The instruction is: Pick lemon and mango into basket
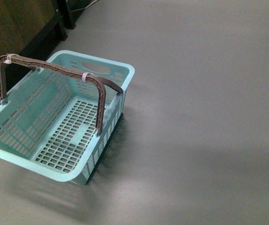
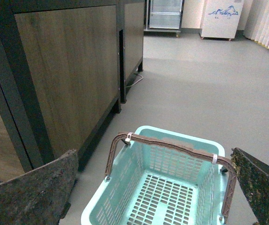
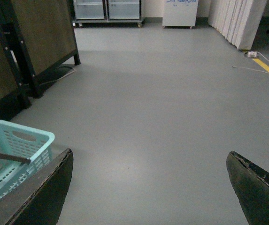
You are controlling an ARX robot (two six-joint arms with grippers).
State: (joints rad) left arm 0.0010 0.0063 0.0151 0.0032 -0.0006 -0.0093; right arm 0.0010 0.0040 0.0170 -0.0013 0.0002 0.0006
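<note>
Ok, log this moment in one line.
basket: empty, on floor | lemon, mango: not in view | left gripper: open | right gripper: open

The basket is made of smooth, faintly glossy plastic; its handles are finished matt and textured. The floor is smooth and matt, and the cabinet is panelled in wood grain.

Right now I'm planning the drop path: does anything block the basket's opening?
Yes. The raised brown handles span the basket across its middle, above the opening. The gaps on either side look clear, and the basket is empty. No fruit is in view.
</note>
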